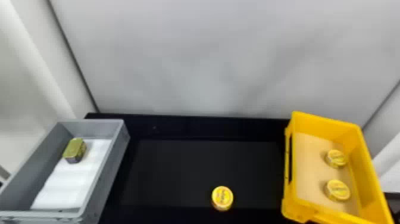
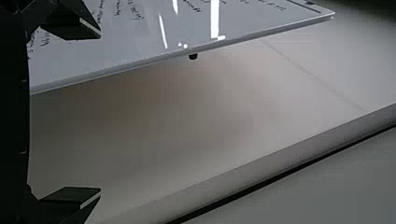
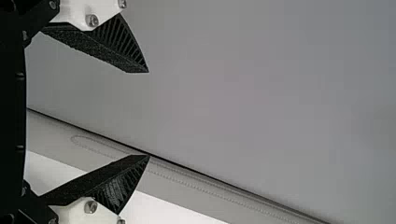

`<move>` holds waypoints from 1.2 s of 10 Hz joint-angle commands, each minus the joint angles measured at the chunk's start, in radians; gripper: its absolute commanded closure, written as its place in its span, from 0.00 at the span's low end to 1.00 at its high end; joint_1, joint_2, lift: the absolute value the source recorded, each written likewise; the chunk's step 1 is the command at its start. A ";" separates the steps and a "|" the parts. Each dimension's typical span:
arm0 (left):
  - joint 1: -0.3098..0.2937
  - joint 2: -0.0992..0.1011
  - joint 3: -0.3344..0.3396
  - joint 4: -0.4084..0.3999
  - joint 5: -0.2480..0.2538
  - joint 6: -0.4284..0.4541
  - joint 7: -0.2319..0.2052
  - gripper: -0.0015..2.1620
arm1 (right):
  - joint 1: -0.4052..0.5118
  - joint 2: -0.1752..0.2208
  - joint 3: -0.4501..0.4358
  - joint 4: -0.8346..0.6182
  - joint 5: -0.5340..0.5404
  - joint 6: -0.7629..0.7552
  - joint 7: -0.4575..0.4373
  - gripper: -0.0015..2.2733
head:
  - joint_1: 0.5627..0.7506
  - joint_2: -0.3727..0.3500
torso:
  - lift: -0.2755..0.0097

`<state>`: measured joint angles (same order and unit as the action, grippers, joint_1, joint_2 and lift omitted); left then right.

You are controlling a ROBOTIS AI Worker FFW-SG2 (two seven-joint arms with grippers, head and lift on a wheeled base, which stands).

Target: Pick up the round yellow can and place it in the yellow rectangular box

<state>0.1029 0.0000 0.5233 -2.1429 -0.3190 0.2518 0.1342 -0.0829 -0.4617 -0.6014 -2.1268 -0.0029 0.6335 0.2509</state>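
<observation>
Part of the yellow rectangular box (image 1: pixel 327 125) drops out of my head view at its near end. Left of the box, well apart from its nearer half, the round yellow can (image 1: pixel 222 197) sits on the black table (image 1: pixel 178 172), with open surface between. Two similar cans (image 1: pixel 338 190) lie inside the box; far left of it, the grey bin (image 1: pixel 114 166) is also cut off. My left gripper (image 2: pixel 100 112) and right gripper (image 3: pixel 149 114) both have their fingers spread.
</observation>
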 commanded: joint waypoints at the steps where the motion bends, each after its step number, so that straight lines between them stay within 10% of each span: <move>1: 0.001 -0.003 0.000 0.000 0.000 0.000 0.002 0.05 | 0.000 0.000 0.000 -0.002 -0.002 0.000 0.001 0.07 | 0.70 0.53 | 0.76; 8: 0.001 -0.003 0.003 0.000 0.000 -0.002 0.002 0.05 | 0.009 0.014 0.046 -0.032 -0.005 -0.009 0.001 0.08 | 0.70 0.53 | 0.76; 12: -0.002 -0.003 0.002 0.003 0.000 -0.002 0.002 0.05 | 0.032 0.051 0.255 -0.013 0.032 -0.027 0.005 0.08 | 0.70 0.53 | 0.76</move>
<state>0.1031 0.0000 0.5266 -2.1415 -0.3191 0.2501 0.1366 -0.0607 -0.4274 -0.4258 -2.1514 0.0216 0.6132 0.2547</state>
